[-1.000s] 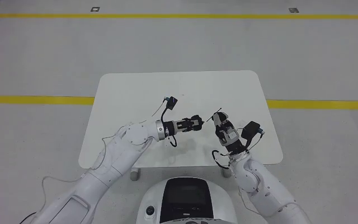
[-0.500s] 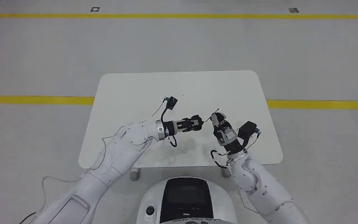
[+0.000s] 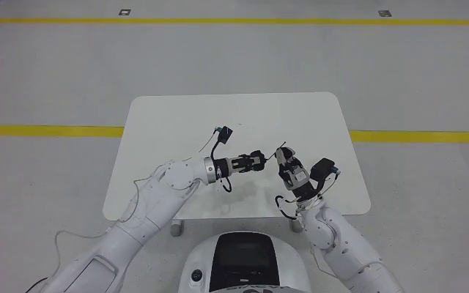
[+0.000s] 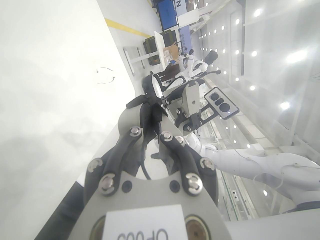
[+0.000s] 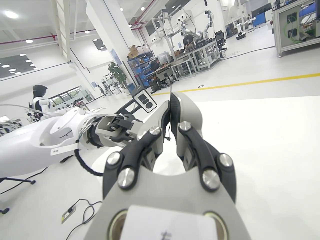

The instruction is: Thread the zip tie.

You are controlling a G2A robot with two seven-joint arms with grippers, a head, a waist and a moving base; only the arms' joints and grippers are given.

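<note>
The zip tie (image 3: 281, 147) is a thin black strip held over the middle of the white table (image 3: 183, 132). My right gripper (image 3: 284, 155) is shut on it. In the right wrist view the zip tie (image 5: 171, 93) is pinched between the pads, with its tip sticking out past the fingertips of the right gripper (image 5: 170, 108). My left gripper (image 3: 258, 159) sits just to the left, tip to tip with the right one. In the left wrist view the left gripper (image 4: 147, 108) is shut on a short black end that pokes out, seemingly the tie's other end.
A small thin wire-like loop (image 4: 106, 76) lies on the table near its rounded corner. The right side edge of the table (image 3: 359, 168) runs close behind the right arm. Both arms come in over the table's front edge.
My right gripper has shifted a little to the left with the zip tie, closing the gap to the left gripper. The left arm has kept still.
</note>
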